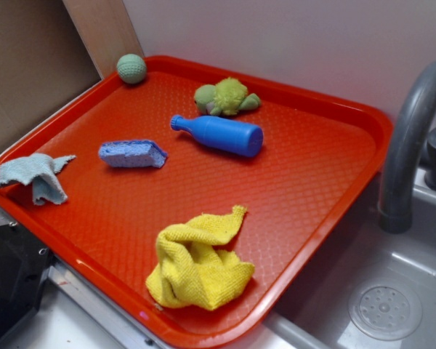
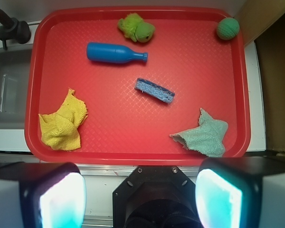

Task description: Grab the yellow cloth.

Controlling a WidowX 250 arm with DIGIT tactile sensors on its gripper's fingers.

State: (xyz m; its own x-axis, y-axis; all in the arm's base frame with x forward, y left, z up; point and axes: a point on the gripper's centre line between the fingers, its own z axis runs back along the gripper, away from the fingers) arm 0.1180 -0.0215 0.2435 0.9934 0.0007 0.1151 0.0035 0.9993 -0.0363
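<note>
With the claw [image 2: 140,197] spread wide and empty at the bottom of the wrist view, it should swing to the yellow cloth [image 2: 61,124] crumpled at the lower left of the red tray [image 2: 133,156] and pinch its raised folds.

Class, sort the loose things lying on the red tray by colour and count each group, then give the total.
Yellow: 1, crumpled yellow terry cloth
Blue: 2, blue plastic bottle, blue rectangular sponge
Green: 2, fuzzy yellow-green plush toy, green knitted ball
Grey-blue: 1, small pale grey-blue rag
Total: 6
</note>
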